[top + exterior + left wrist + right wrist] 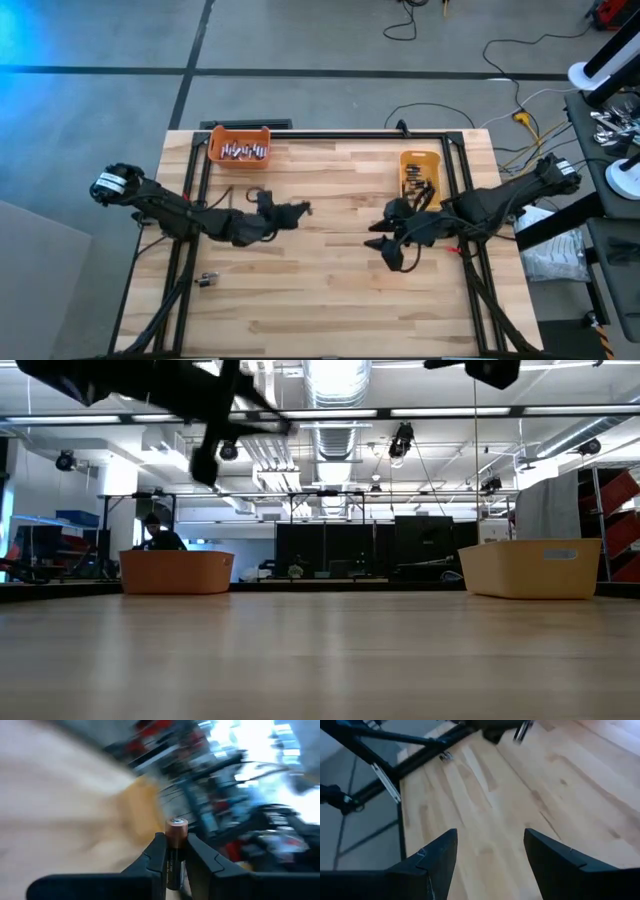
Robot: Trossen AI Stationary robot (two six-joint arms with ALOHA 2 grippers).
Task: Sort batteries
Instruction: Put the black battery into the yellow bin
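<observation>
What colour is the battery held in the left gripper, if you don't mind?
The battery is black with a copper-coloured top, clearest in the left wrist view.

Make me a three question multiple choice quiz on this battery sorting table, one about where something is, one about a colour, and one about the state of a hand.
1. Where is the orange bin?
A. far left of the table
B. near right corner
C. table centre

2. What colour is the other bin?
A. blue
B. yellow
C. green

3. What is the left hand doing?
A. standing open, empty
B. shut on a bin rim
C. shut on a battery

Answers: 1 A, the high view shows it there. 2 B, plainly yellow. 3 C, the fingers pinch a copper-topped battery.
</observation>
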